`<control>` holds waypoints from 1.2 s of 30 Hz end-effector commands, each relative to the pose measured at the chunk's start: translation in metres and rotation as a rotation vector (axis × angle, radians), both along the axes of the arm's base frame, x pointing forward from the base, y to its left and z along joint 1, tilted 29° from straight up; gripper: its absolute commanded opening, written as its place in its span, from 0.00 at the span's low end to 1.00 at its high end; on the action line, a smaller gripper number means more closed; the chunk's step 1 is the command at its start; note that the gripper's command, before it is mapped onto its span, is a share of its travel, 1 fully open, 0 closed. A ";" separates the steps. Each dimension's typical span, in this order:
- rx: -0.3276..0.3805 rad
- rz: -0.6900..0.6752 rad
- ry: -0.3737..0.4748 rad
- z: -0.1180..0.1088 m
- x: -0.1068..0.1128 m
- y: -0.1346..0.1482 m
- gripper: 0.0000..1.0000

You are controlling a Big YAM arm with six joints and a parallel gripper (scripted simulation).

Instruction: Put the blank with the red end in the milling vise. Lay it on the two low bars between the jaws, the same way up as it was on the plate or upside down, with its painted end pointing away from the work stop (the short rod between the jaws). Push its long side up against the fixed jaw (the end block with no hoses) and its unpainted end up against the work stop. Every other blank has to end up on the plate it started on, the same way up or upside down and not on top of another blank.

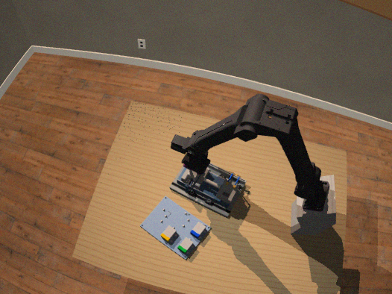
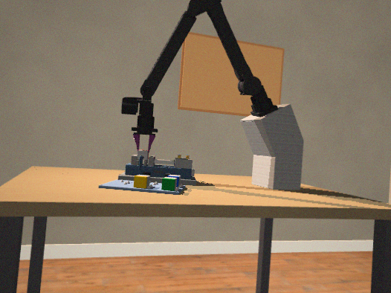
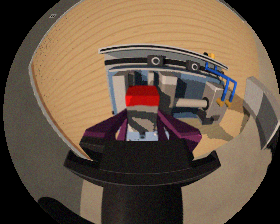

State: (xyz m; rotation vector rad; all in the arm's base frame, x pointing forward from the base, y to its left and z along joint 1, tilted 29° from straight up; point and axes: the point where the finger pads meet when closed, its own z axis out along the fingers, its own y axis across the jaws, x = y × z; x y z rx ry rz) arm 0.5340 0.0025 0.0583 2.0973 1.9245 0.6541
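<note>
My gripper [image 3: 143,128] with purple fingers is shut on the grey blank with the red end [image 3: 141,105]. It holds the blank low over the left end of the milling vise [image 1: 209,189], between the jaws. In the side view the fingers [image 2: 143,148] reach down onto the blank [image 2: 142,153] at the top of the vise [image 2: 160,166]. The red end points toward my wrist camera. The block with blue hoses [image 3: 224,87] is at the right in the wrist view. The work stop is too small to make out.
A light blue plate [image 1: 175,226] lies in front of the vise. On it sit a yellow-ended blank [image 1: 168,233], a blue-ended blank [image 1: 197,230] and a green-ended blank [image 1: 185,245]. My arm's white base block [image 1: 314,210] stands at the right.
</note>
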 end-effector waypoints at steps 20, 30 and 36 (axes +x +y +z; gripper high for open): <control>0.004 0.001 -0.042 0.019 0.018 0.008 0.00; 0.004 0.001 -0.044 0.020 0.018 0.008 0.00; 0.004 0.001 -0.045 0.020 0.018 0.008 0.00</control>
